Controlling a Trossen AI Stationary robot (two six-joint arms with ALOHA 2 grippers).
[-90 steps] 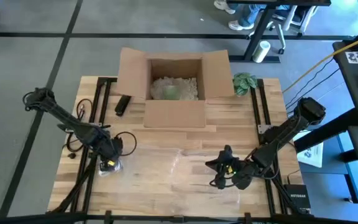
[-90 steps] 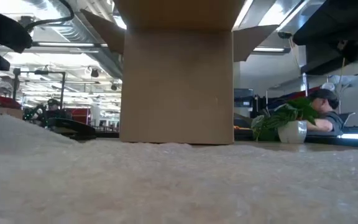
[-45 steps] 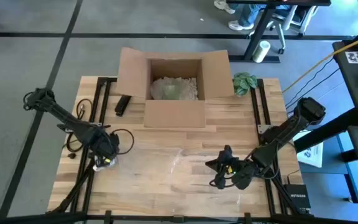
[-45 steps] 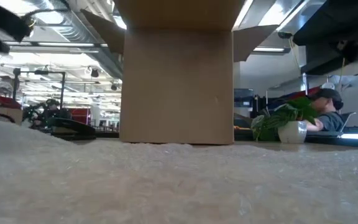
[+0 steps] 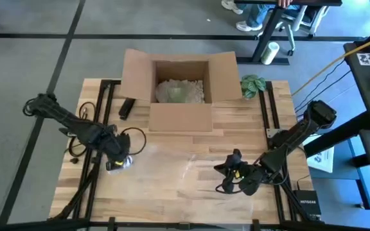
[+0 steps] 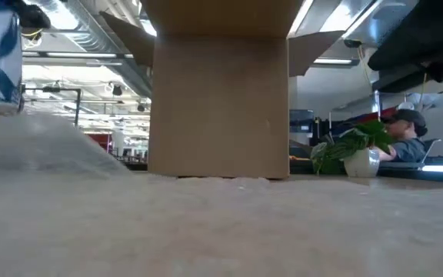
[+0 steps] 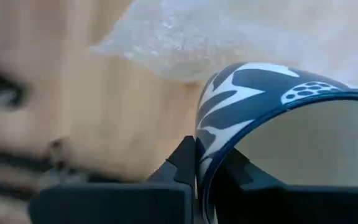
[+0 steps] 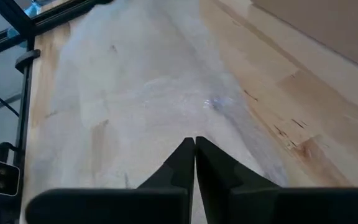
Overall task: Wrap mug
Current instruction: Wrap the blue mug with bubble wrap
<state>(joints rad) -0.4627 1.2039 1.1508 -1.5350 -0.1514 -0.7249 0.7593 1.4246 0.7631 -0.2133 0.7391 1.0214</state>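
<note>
Clearly the weak point was the grip: the left gripper [image 5: 117, 162] pinched only the rim of the blue-and-white mug [image 7: 278, 118], one finger outside the wall and one inside, over the left end of the bubble wrap sheet [image 5: 172, 173] on the counter [image 5: 236, 125]. Held by so thin an edge, the mug could pivot or slip out if the arm swung or set it down hard, and it might land off the wrap or drag the light sheet askew. The right gripper [image 5: 227, 179] sat at the sheet's right side with its jaws pressed together; whether they nipped the film could not be told, and a loose hold would let the wrap slide. The mug's handle and base were cut off from view. The cardboard box [image 5: 180, 90] at the far side held pale filling that was hard to make out.
</note>
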